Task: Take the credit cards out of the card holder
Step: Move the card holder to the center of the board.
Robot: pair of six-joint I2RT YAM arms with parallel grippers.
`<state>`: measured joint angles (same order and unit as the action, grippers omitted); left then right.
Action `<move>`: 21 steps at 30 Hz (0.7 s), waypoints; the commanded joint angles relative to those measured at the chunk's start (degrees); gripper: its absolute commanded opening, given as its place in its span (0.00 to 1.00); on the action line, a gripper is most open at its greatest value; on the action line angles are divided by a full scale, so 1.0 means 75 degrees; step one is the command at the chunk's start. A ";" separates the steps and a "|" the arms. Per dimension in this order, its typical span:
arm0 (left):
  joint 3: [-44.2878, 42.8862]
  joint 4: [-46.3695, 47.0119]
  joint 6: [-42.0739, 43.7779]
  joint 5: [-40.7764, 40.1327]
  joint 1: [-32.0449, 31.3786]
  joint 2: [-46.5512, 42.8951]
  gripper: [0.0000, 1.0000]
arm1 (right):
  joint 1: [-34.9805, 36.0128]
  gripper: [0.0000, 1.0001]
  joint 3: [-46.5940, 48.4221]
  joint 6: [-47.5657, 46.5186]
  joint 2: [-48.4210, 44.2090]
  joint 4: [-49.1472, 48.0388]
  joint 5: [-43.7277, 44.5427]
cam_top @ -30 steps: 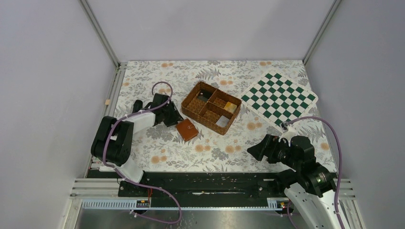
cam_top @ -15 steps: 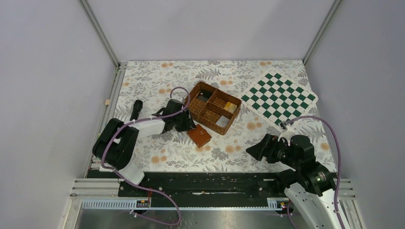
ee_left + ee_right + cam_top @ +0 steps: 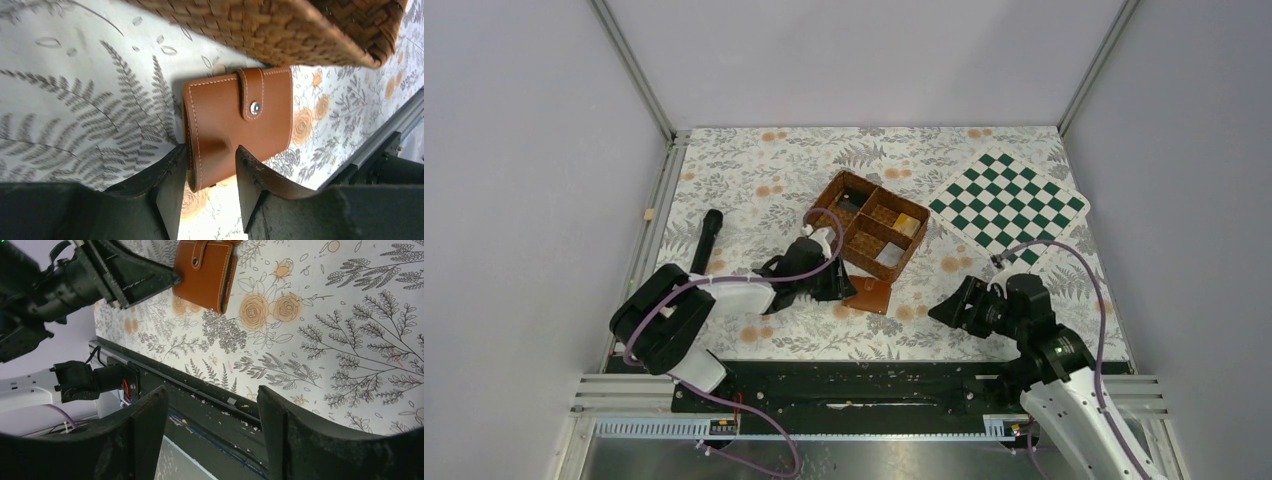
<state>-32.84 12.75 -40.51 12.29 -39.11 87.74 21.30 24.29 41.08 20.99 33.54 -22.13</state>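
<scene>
At one end of the card holder (image 3: 240, 125), the left gripper (image 3: 207, 172) is holding both dark fingers (image 3: 167, 192) part shut at the brown wallet's edge, not clamped on it. The wallet is sitting folded shut, its small tab snapped down over the front. In the overhead view it is lying just below the middle of the frame (image 3: 871, 294), close beside the lower corner of the woven basket (image 3: 824, 236). Whether it is resting on the floral tablecloth (image 3: 754, 170) or being held slightly above it I cannot tell. The left wrist view is showing the basket's woven wall (image 3: 280, 30) filling the top of the frame, right above the wallet.

The right gripper (image 3: 944, 308) is hanging at the lower right of the overhead view, well apart from the wallet, with its tips pointing left. Its jaws are standing apart, with the flowered cloth and the dark rail at the table's front edge showing between them. In its own camera the wallet is appearing at the top centre (image 3: 207, 270). A green-and-white chessboard (image 3: 1009, 202) is lying at the upper right.
</scene>
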 commanded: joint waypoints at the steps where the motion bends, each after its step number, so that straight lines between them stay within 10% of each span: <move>1: 0.0336 0.0150 -0.0409 0.0034 -0.0147 -0.0332 0.41 | 0.0076 0.72 -0.0443 0.0617 0.0525 -0.1699 0.0186; 21: 0.0813 -0.0593 -0.1292 -0.0619 -0.0145 -0.1905 0.44 | 0.1255 0.58 -0.0851 0.1074 0.5667 -0.6964 0.1407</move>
<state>-27.35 6.70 -48.36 8.58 -40.16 75.24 28.16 15.90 47.68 58.35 -8.73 -16.40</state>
